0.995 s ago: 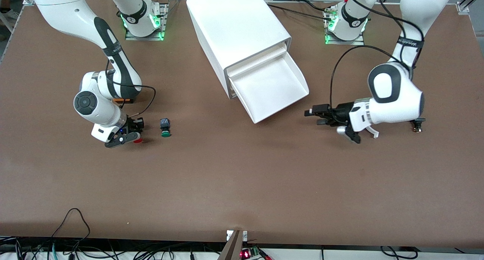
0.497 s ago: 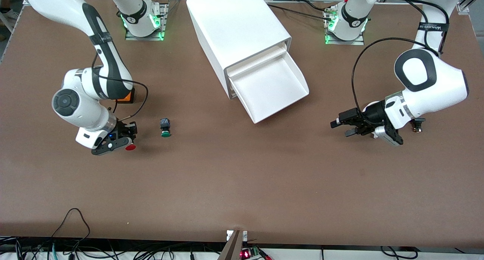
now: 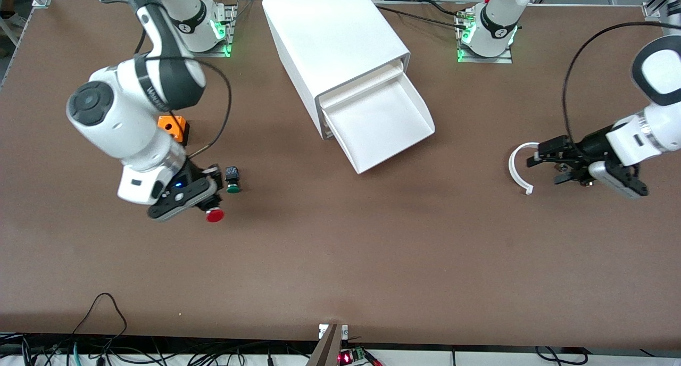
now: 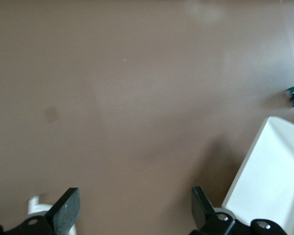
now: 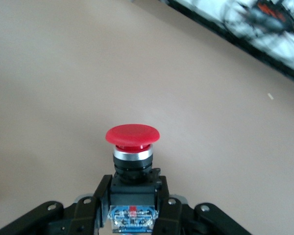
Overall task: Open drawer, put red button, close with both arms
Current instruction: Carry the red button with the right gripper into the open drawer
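Right gripper clamps round-capped red button over matte table

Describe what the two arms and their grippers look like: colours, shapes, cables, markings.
Both arms are glossy white, rounded jointed shells with black bands and dark round joint caps; one band carries white lettering. A thin black cable loops outside each arm. Both bases glow green. The right gripper and the left gripper are black, with two flat fingers; a small blue light shows on the right one's mount.
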Robot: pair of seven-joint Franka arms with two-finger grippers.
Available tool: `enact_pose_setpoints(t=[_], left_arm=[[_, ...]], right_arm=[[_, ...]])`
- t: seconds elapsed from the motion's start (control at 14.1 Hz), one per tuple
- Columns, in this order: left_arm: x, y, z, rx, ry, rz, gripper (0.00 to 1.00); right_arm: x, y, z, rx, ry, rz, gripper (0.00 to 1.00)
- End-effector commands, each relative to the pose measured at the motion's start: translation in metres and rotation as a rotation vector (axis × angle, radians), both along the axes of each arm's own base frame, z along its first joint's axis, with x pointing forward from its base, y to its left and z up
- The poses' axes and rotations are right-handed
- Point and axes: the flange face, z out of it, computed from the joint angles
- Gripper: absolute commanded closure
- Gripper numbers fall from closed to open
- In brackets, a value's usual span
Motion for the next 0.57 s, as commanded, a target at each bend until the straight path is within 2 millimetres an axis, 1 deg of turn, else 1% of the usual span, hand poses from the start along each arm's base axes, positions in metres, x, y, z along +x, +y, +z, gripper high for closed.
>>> enact_pose_setpoints(t=[0.0, 0.07, 0.14, 0.21, 0.28, 0.36, 0.5], left_arm=[[0.000, 0.011, 0.046, 0.137, 0.030, -0.019, 0.00], [-0.001, 0.013, 0.060, 0.176, 0.054, 0.013, 0.00], [-0.002, 0.015, 0.074, 0.214, 0.079, 0.050, 0.00], [-0.004, 0.014, 0.086, 0.247, 0.105, 0.080, 0.00], [-0.005, 0.016, 0.097, 0.275, 0.117, 0.104, 0.00], [-0.008, 0.017, 0.103, 0.297, 0.132, 0.110, 0.00], [-0.010, 0.018, 0.114, 0.369, 0.143, 0.114, 0.00]], right_arm=[[-0.009, 0.052, 0.023, 0.038, -0.033, 0.153, 0.67], [-0.014, 0.066, 0.025, 0.046, -0.042, 0.210, 0.67], [-0.024, 0.087, 0.028, 0.055, -0.052, 0.272, 0.67], [-0.032, 0.110, 0.036, 0.065, -0.070, 0.328, 0.68], [-0.039, 0.136, 0.039, 0.073, -0.079, 0.382, 0.68], [-0.046, 0.157, 0.041, 0.080, -0.087, 0.426, 0.68], [-0.069, 0.194, 0.039, 0.063, -0.093, 0.520, 0.71]])
